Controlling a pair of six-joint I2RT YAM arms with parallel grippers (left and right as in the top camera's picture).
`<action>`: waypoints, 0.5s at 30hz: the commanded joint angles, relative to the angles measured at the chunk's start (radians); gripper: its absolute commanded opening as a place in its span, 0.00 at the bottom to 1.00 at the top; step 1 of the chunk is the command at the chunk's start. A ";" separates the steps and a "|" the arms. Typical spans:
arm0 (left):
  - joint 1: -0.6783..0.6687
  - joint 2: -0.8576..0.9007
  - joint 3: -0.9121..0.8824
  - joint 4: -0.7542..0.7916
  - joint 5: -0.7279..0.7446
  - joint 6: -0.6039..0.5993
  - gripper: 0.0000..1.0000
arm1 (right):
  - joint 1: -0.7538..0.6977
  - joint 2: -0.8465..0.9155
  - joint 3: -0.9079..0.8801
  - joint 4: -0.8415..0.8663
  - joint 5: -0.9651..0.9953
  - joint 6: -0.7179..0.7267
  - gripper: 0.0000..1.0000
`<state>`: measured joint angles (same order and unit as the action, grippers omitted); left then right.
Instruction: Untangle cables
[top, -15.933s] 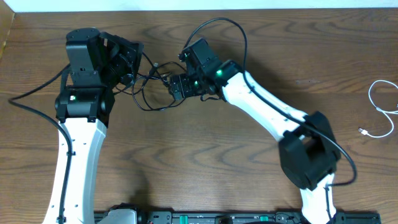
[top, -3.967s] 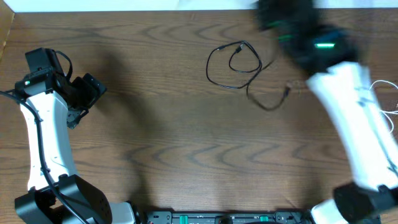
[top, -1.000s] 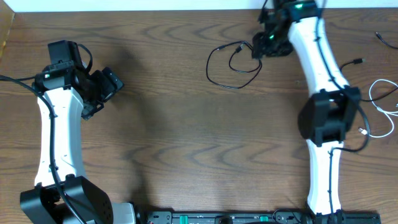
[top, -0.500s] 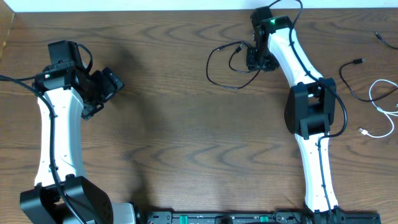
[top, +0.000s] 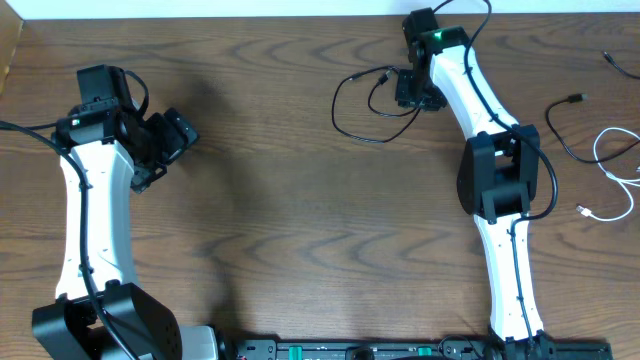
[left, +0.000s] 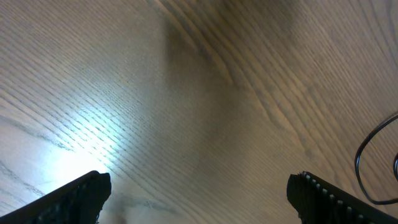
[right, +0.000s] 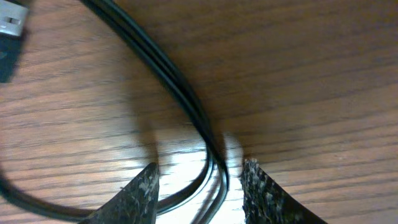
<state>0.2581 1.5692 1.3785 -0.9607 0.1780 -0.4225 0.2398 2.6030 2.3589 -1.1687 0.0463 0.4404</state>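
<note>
A black cable (top: 372, 106) lies in loose loops at the back middle of the table. My right gripper (top: 409, 88) is down at the loop's right side. In the right wrist view its two fingertips (right: 144, 186) straddle doubled strands of that cable (right: 177, 84), with gaps on both sides, so my right gripper (right: 199, 190) is open and grips nothing. A plug end (right: 12, 22) shows at the top left. My left gripper (top: 172, 142) hovers wide open far left over bare wood; a cable curve (left: 373, 163) shows at its view's right edge.
Another black cable (top: 558, 122) and a white cable (top: 612, 165) lie apart at the far right. A small dark plug (top: 610, 58) rests near the back right corner. The right arm's own thick wire arches over the back edge.
My right gripper has shifted right onto the loop's edge and its jaws have narrowed around the strands. The left arm has moved aside and lower, and its gripper has opened.
</note>
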 joint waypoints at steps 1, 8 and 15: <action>-0.002 0.001 -0.007 0.001 -0.006 -0.002 0.96 | -0.003 0.018 -0.060 0.009 0.047 0.018 0.39; -0.002 0.001 -0.007 0.001 -0.006 -0.002 0.96 | -0.003 0.018 -0.196 0.028 0.062 -0.051 0.07; -0.002 0.001 -0.007 0.001 -0.006 -0.002 0.96 | -0.013 0.005 -0.201 -0.021 0.064 -0.053 0.01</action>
<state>0.2581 1.5692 1.3785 -0.9604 0.1780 -0.4225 0.2390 2.5385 2.2208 -1.1591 0.1024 0.4042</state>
